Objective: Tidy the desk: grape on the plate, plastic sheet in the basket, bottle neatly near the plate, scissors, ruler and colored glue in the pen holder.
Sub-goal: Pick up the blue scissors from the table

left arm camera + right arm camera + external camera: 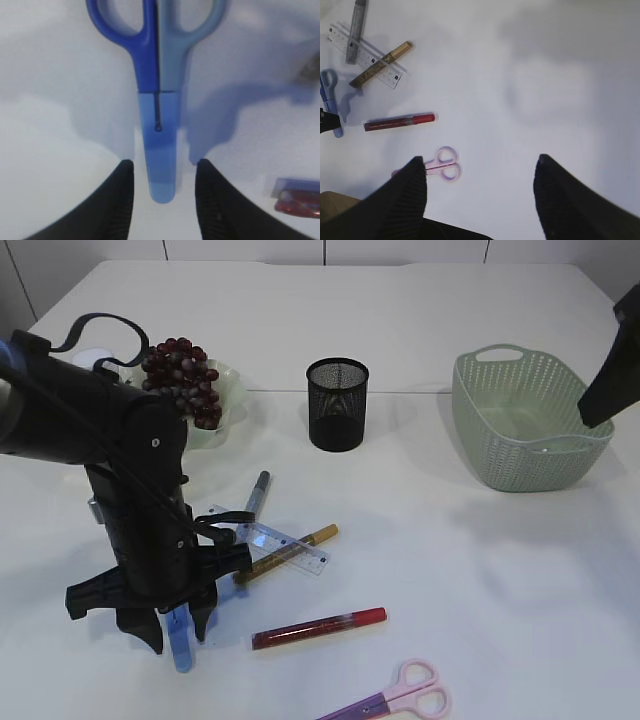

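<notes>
A: Where's your left hand?

B: Down at the worktop, its fingers astride the sheathed tip of the blue scissors. You can see a gap on each side, so nothing is gripped.

A: And your right hand?

B: Held high, spread wide, holding nothing.

A: The rest?

B: The grapes lie on the plate. The pen holder stands upright beside the basket. The ruler lies over the gold glue pen, with the red glue pen and pink scissors nearer you.
</notes>
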